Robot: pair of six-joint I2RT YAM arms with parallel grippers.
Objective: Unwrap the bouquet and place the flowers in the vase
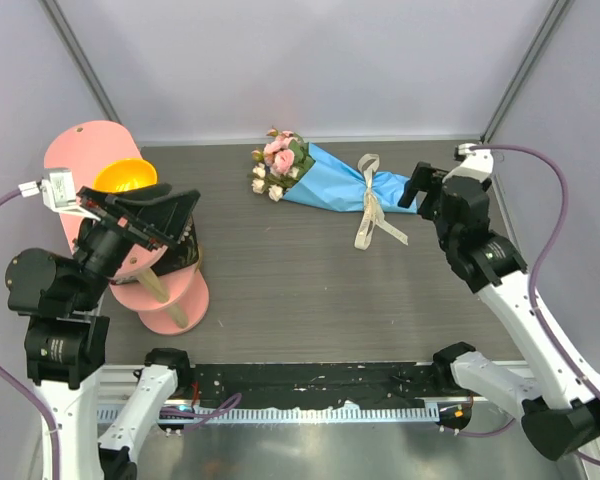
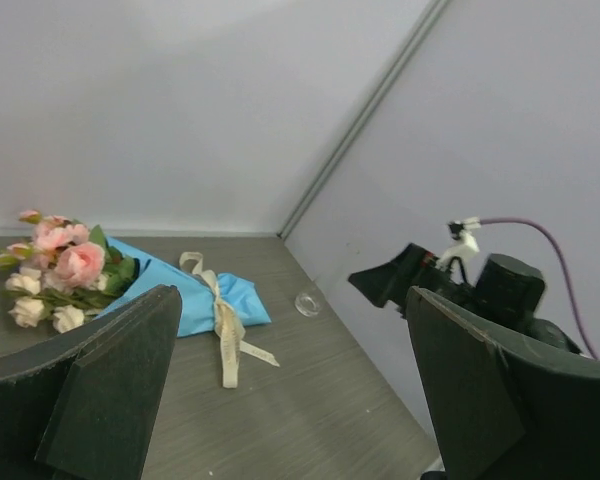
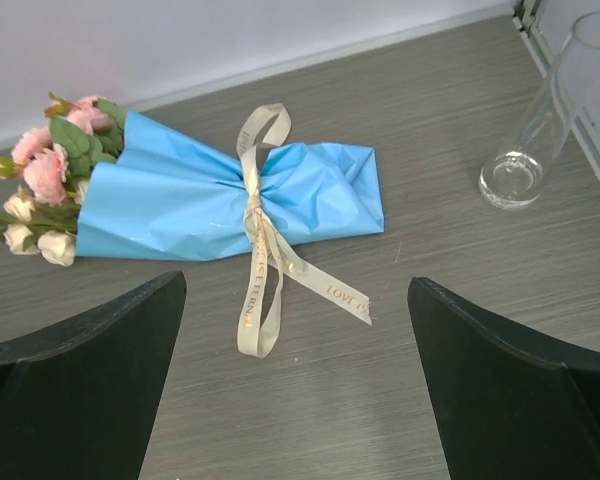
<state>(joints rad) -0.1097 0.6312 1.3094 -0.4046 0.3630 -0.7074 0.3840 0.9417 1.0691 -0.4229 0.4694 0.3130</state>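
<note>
I work on a dark grey wood-grain surface (image 1: 310,290). 3 plain, pale lilac walls (image 1: 300,60) box me in, and 2 slanting grey metal posts (image 1: 79,60) stand at the back corners. The light is soft and even.

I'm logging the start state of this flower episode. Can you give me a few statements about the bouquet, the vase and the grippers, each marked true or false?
1. The bouquet is wrapped in blue paper with its ribbon tied. True.
2. The vase already holds a flower. False: it stands upright and empty, apart from the bouquet.
3. The right gripper has its fingers shut on the ribbon. False: they are open above it, holding nothing.
4. The bouquet lies on its side on the table. True.
5. The left gripper is open and holds nothing. True.
</note>
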